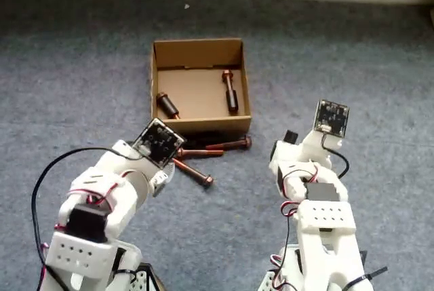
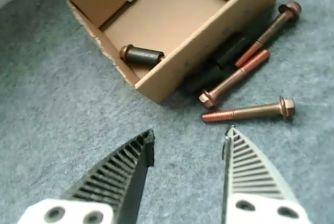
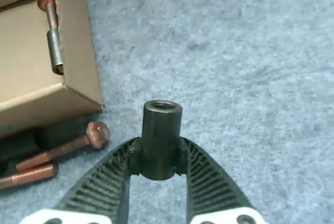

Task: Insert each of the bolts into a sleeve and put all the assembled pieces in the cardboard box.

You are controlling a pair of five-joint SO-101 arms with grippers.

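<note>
Grey carpet (image 1: 339,53) underlies everything. Pinched upright in the right gripper (image 3: 157,146), a dark cylindrical metal sleeve (image 3: 162,122) shows its bore, likely awaiting a bolt. The left gripper (image 2: 190,138), fingers spread, faces three loose copper-coloured hex-head bolts (image 2: 248,112) beside the brown cardboard box (image 2: 209,41).

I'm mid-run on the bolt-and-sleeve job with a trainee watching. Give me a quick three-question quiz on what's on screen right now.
1. True or false: the right pincer is shut on a sleeve.
2. How many loose bolts lie on the carpet outside the cardboard box?
3. The left pincer is: A) open and empty, B) shut on a bolt, C) down inside the box.
Key: 1 true; 2 three; 3 A.
</note>
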